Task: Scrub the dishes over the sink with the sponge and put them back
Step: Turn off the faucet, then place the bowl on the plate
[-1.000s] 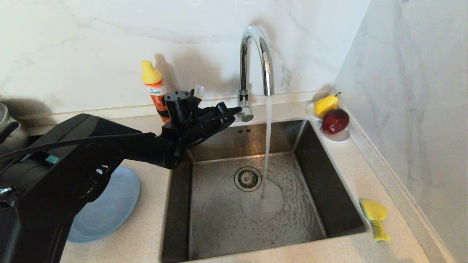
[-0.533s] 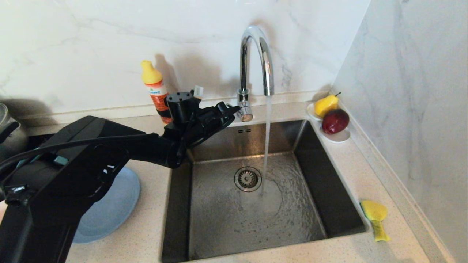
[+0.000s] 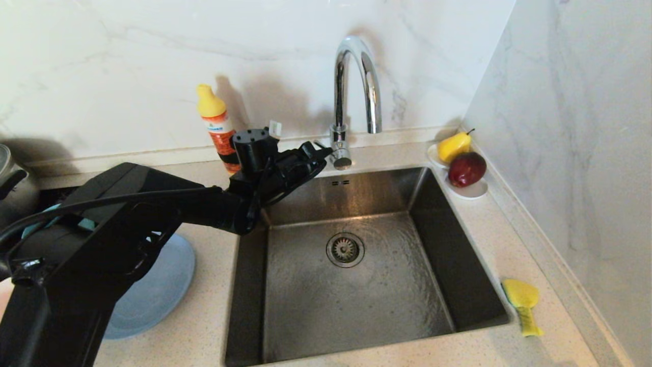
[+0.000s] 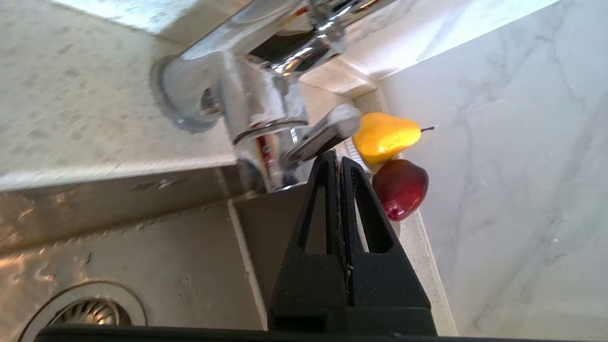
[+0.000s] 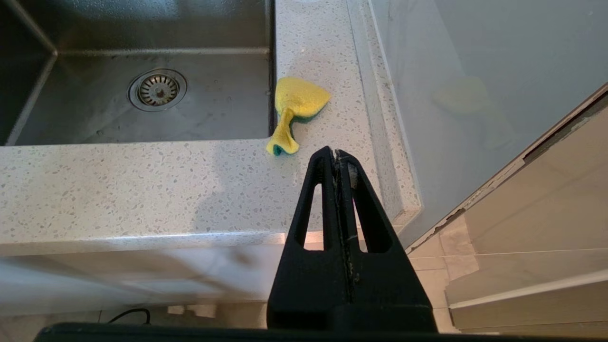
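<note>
Presently the left gripper [image 4: 335, 159], fingers pressed together on nothing, sits at the tap lever [image 4: 323, 135], while the soft, light sponge [image 3: 523, 305] lies on the counter [image 3: 489, 224] right of the sink [image 3: 473, 285], best pinched at its narrowed middle.

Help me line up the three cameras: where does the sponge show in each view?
Head view: sponge on the counter at the sink's front right corner.
Left wrist view: not in it.
Right wrist view: sponge beside the sink's corner.
Shared landmark: the drain strainer.
</note>
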Robot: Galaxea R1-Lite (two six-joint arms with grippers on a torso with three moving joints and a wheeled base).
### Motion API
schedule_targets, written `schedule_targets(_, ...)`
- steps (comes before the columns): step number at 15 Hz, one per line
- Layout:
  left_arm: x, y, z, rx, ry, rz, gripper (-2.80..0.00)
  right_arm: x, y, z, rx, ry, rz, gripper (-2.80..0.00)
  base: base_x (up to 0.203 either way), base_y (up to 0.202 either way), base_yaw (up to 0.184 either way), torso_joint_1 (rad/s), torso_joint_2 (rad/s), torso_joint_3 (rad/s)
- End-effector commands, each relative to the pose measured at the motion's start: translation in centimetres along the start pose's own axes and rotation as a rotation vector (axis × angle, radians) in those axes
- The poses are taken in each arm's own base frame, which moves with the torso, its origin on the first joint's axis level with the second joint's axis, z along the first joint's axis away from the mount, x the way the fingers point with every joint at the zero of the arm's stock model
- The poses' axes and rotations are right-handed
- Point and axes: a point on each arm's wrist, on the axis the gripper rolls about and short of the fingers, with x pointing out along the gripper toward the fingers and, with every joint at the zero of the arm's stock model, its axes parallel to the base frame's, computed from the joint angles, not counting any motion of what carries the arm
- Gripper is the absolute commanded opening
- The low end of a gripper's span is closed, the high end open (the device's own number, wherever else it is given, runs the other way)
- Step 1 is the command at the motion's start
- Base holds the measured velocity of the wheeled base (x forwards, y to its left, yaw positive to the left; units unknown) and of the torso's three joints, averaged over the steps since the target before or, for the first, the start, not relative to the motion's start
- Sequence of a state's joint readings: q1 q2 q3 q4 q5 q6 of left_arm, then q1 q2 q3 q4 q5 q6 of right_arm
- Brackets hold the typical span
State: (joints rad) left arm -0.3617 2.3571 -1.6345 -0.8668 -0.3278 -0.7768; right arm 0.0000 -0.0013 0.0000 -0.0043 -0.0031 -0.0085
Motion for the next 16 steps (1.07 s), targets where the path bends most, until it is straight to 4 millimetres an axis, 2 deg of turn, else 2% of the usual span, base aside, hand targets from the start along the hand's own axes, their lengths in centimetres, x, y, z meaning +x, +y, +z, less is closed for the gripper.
schedule_targets(1,-0.9,-0.7,0.3,-0.008,0.004,0.002,-2.80,0.0,0.0,0.0,-0.001,0.001,0.000,-2.80,0.000,0.000,0.000,0.000,0.00,0.000)
schedule_targets(3,-3.1,-2.7,1.2,-0.008,0.018,-0.017,-2.80,0.0,0.0,0.0,-0.001,0.001,0.000,-2.80,0.000,0.000,0.000,0.000,0.00,0.000)
schedule_targets(5,-5.7,-5.5,2.7,0.009,0.003,-0.062,-2.80,0.0,0.0,0.0,-0.001,0.001,0.000,-2.80,0.000,0.000,0.000,0.000,0.00,0.000)
schedule_targets(7,-8.8,-8.5,4.4,0.043,-0.024,-0.090,-2.80,0.0,0.0,0.0,-0.001,0.001,0.000,-2.80,0.000,0.000,0.000,0.000,0.00,0.000)
schedule_targets(9,-12.5,-10.6,5.9,0.128,-0.042,-0.061,-2.80,0.0,0.0,0.0,-0.001,0.001,0.000,-2.80,0.000,0.000,0.000,0.000,0.00,0.000)
schedule_targets(11,-15.5,-11.2,6.7,0.252,-0.046,0.135,-2.80,0.0,0.0,0.0,-0.001,0.001,0.000,-2.80,0.000,0.000,0.000,0.000,0.00,0.000)
schedule_targets(15,-18.4,-10.8,8.3,0.462,-0.234,0.786,-2.80,0.0,0.0,0.0,-0.001,0.001,0.000,-2.80,0.000,0.000,0.000,0.000,0.00,0.000)
schedule_targets(16,-19.9,-10.6,9.2,0.486,-0.238,0.915,-2.80,0.0,0.0,0.0,-0.001,0.001,0.000,-2.80,0.000,0.000,0.000,0.000,0.00,0.000)
